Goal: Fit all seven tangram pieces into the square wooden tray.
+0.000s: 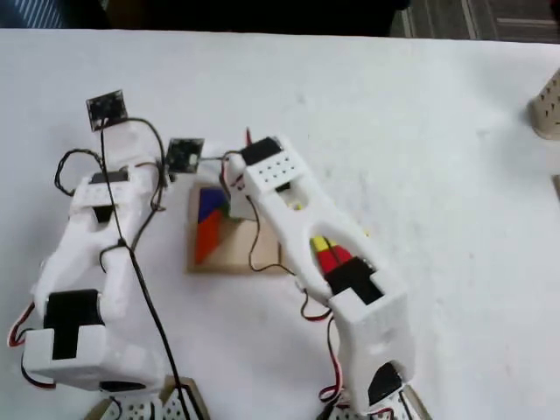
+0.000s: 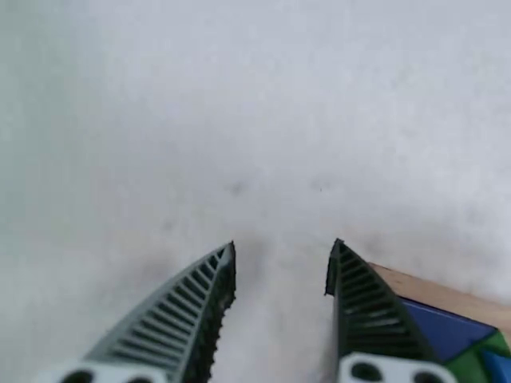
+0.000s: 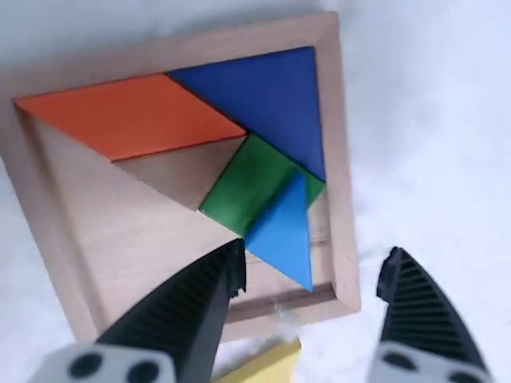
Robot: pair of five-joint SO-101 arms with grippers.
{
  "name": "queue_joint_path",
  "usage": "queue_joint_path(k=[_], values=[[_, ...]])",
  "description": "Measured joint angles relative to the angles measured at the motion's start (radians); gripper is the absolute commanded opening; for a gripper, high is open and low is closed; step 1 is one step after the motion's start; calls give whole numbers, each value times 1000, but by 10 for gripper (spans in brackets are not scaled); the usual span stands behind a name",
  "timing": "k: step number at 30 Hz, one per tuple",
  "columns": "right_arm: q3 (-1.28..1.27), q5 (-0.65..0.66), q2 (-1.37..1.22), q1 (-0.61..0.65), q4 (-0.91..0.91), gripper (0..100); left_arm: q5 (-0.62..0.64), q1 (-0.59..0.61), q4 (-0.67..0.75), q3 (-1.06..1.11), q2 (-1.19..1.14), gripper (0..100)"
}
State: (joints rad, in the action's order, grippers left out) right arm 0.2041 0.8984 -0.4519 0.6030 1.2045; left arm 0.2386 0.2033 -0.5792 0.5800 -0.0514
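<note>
Right gripper: fingers spread, grasping nothing, one over the tray floor, the other outside its rim
Left gripper: fingers spread too, empty, over bare table just beside a tray corner
Inside the tray: orange parallelogram, dark blue triangle, green square, light blue triangle overlapping the square (rest of the floor bare wood)
Outside the tray: yellow piece just beside the rim, red piece touching it

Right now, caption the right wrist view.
Open end effector above square wooden tray holding orange parallelogram, green square, two blue triangles.
</note>
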Motion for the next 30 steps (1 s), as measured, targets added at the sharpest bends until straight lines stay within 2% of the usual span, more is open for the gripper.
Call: queue_joint_path(k=[4,8,12,17,22,30], values=[[48,-80,29,-48,91,22,-2,0,0,0,0,196],[26,-212,144,-130,180,15,-2,0,0,0,0,195],[-152,-348,258,-224,193,19,-2,0,0,0,0,174],[-496,-373,463,-328,25,18,2,-34,-110,-29,2,17],[-856,-382,700,-437,-167,18,0,-127,-224,-38,68,24],[-1120,-382,872,-657,-193,18,0,-356,-230,-8,117,23]])
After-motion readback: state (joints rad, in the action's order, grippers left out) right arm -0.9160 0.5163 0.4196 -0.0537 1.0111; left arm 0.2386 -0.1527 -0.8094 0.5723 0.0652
